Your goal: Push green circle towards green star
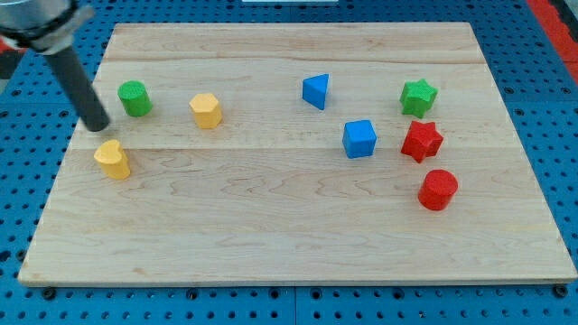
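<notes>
The pale wooden board (pixel 289 235) is being seen lying on a blue pegboard surface (pixel 18 181), with eight small blocks spread across it. The straight dark rod (pixel 77 77) is being shown slanting down from the view's top left, and my tip (pixel 99 126) is being held near the board's left edge. No fingers are being carried by the rod, so nothing is being gripped or held.

The green circular block (pixel 135 97) is being seen just to the right of and slightly above my tip; whether the two are touching cannot be told for certain, though a narrow gap seems to be showing. The yellow heart-like block (pixel 113 159) is being shown just below my tip. A second yellow block (pixel 206 110), roughly hexagonal, is sitting to the right of the green circle, between it and the board's middle.

The green star-shaped block (pixel 418 97) is being seen far across the board at the view's upper right, well apart from the green circle. Just below it the red star block (pixel 421 141) is lying, with the red cylinder block (pixel 438 190) lower still. The blue cube (pixel 358 139) is being shown just left of the red star, and the blue triangular block (pixel 316 91) is sitting up and to the left of the cube.
</notes>
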Action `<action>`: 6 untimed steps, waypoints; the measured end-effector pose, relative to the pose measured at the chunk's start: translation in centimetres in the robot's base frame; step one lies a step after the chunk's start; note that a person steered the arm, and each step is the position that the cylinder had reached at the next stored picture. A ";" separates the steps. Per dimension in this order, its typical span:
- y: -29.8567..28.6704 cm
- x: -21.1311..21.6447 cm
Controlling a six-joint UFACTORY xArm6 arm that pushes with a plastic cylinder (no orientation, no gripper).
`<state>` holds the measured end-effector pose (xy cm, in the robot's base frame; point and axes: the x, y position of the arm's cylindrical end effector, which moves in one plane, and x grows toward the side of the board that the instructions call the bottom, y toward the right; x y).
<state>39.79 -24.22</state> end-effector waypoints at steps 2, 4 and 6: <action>8.6 -5.7; 17.0 -10.1; 17.0 -12.1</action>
<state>27.66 -7.19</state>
